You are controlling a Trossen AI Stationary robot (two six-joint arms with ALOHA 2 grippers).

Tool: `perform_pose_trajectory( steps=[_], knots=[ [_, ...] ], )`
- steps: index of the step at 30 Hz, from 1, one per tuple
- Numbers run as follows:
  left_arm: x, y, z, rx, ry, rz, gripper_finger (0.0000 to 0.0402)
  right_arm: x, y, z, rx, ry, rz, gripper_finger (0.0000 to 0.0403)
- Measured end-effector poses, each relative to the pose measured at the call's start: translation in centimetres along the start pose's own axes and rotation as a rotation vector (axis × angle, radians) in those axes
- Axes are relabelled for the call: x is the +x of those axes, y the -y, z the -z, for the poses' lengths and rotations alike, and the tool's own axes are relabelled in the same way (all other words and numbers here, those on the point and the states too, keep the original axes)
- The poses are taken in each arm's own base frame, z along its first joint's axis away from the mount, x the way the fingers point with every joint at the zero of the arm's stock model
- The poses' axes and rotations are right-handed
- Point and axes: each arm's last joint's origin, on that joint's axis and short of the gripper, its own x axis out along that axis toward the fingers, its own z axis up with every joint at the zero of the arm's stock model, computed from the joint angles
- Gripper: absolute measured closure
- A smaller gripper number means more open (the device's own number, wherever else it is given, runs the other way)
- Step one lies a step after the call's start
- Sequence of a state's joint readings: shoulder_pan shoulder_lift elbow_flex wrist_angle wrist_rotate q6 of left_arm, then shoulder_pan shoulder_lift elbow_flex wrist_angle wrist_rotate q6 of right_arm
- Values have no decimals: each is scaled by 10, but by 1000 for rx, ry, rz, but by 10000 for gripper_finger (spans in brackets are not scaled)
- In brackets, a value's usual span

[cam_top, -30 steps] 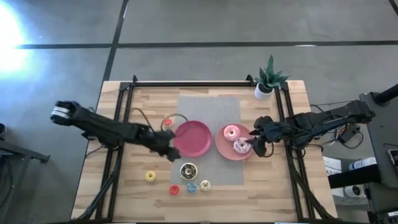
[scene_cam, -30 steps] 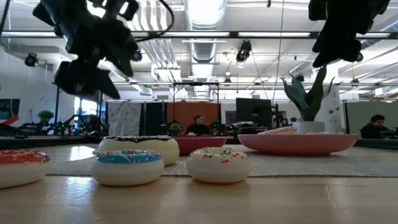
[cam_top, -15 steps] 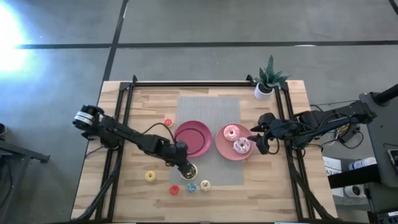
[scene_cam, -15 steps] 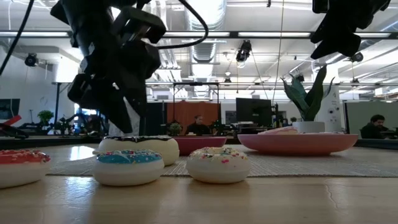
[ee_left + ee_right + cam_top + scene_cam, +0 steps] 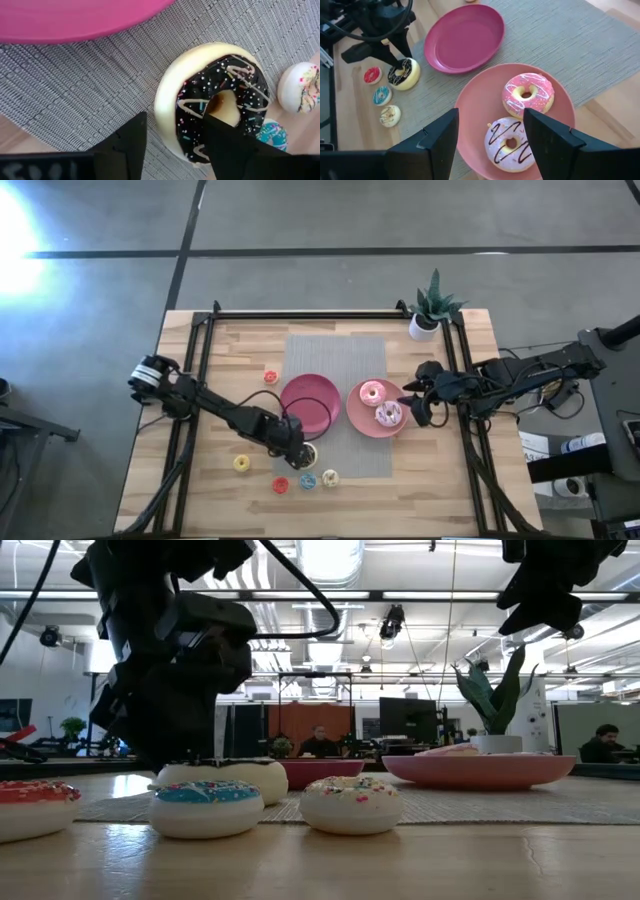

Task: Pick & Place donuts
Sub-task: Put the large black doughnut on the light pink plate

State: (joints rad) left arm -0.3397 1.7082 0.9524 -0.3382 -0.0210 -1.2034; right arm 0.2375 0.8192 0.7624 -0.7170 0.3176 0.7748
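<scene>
The dark chocolate iced donut (image 5: 215,100) lies flat on the grey mat (image 5: 335,350), near the dark pink plate (image 5: 310,402). My left gripper (image 5: 176,120) is low over it and open: one finger stands in the donut's hole, the other outside its cream rim. The pink donut (image 5: 527,93) and the pale pink-white donut (image 5: 511,142) lie on the salmon plate (image 5: 470,100). My right gripper (image 5: 490,117) hovers open above that plate's right side, holding nothing. Tiny red (image 5: 281,484), blue (image 5: 307,480), cream (image 5: 330,477), yellow (image 5: 241,464) and red-orange (image 5: 270,376) rings lie on the table. My left gripper comes at the chocolate donut from above, pointing down. One fingertip (image 5: 216,122) is in the hole (image 5: 222,105); the other (image 5: 140,125) stands outside the cream rim (image 5: 162,107) with mat showing between. Whether either finger touches the donut I cannot tell. The donut rests flat on the mat.
A potted plant (image 5: 432,308) stands at the table's far right corner. Black frame rails (image 5: 200,380) run along the left, right and far sides. The blue (image 5: 205,808) and cream (image 5: 352,803) rings sit just nearer than the chocolate donut (image 5: 222,780).
My left gripper has travelled from beside the dark pink plate's left rim toward the near edge and the right, then come down over the chocolate donut, one finger entering its hole. The donut has stayed where it was. The right arm has barely moved.
</scene>
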Motion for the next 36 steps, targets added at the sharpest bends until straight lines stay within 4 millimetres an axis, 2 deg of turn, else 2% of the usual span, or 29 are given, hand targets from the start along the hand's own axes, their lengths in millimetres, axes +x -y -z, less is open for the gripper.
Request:
perform_pose_trajectory(
  steps=[4, 9, 12, 18, 20, 22, 25, 29, 33, 36],
  knots=[
    [2, 0, 0, 9, 21, -10, 294, 0, 0, 0, 23, 2, 5, 188],
    [-1, 6, -4, 59, 78, -12, 382, 0, 0, 0, 37, 4, 7, 188],
    [-11, 15, -8, 93, 101, 22, 394, 0, 0, 0, 37, 4, 7, 189],
    [-49, 42, -24, 155, 214, 141, 399, 0, 0, 0, 37, 6, 9, 188],
    [-56, 46, -37, 186, 274, 141, 400, 0, 0, 0, 37, 8, 10, 188],
    [-56, 46, -60, 187, 338, 141, 400, 0, 1, 0, 40, 15, 17, 189],
    [-52, 47, -98, 164, 420, 158, 400, 0, 1, 0, 51, 18, 20, 188],
    [-43, 52, -138, 157, 433, 158, 401, -1, 1, -1, 86, 21, 16, 189],
    [-24, 64, -164, 167, 397, 165, 401, -4, 2, -1, 101, 27, 9, 188],
    [-5, 74, -175, 180, 351, 117, 401, -8, 4, -1, 109, 37, -3, 188]
  ],
)
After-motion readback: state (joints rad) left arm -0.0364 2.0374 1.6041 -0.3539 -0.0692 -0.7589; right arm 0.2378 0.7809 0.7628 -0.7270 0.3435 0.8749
